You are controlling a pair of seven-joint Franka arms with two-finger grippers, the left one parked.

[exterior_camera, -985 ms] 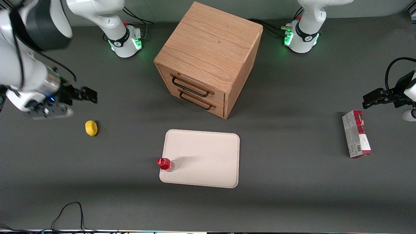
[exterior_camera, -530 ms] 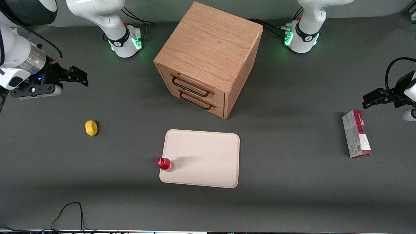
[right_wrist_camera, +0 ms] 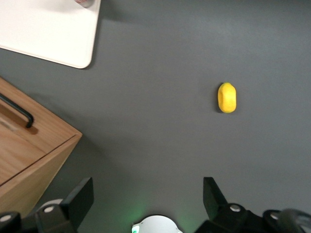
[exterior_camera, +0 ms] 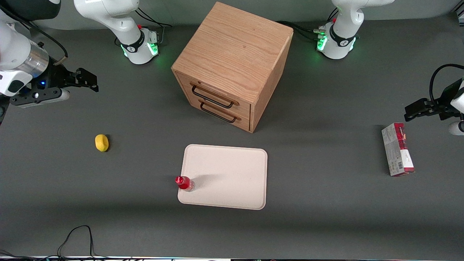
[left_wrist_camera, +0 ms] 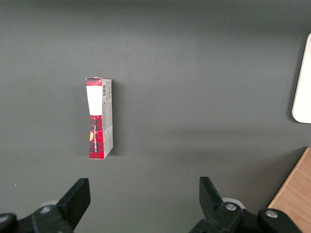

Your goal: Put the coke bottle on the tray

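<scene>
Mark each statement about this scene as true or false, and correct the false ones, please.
1. The coke bottle stands upright on the tray, close to the tray's edge. True.
2. The gripper is shut on the coke bottle. False: it is open, holds nothing, and hangs toward the working arm's end of the table, apart from the bottle.
3. A yellow object lies on the table, not on the tray. True.
4. The wooden cabinet has one drawer pulled open. False: both drawers look closed.
5. The red-and-grey carton lies on the tray. False: it lies on the table toward the parked arm's end.
</scene>
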